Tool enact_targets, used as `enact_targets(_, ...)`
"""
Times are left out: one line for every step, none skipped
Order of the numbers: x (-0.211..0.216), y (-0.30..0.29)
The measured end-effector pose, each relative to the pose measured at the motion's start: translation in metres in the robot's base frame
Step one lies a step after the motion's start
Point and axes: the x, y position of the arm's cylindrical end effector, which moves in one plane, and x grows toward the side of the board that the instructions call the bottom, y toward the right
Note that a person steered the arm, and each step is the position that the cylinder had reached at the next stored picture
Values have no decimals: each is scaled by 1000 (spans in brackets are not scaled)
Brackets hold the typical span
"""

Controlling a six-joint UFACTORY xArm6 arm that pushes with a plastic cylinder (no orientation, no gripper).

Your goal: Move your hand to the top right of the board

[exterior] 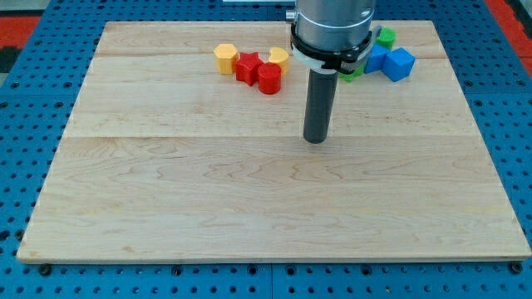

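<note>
My tip (315, 139) rests on the wooden board (249, 208) a little right of the middle, in its upper half. It touches no block. To the tip's upper left lie a yellow hexagon block (225, 58), a red star block (247, 66), a red cylinder (268, 79) and a yellow block (279, 56), close together. To its upper right lie a blue cube (399, 64), a second blue block (376, 58), a green block (386, 36) and a green piece (350, 75), partly hidden behind the arm.
The board lies on a blue perforated table (25, 108). The arm's grey body (332, 25) stands over the top middle of the board and hides part of it.
</note>
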Motion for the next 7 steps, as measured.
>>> enact_targets(0,0)
enact_targets(1,-4)
enact_targets(1,-12)
enact_targets(6,-13)
enact_targets(3,16)
enact_targets(10,84)
enact_targets(-27,172)
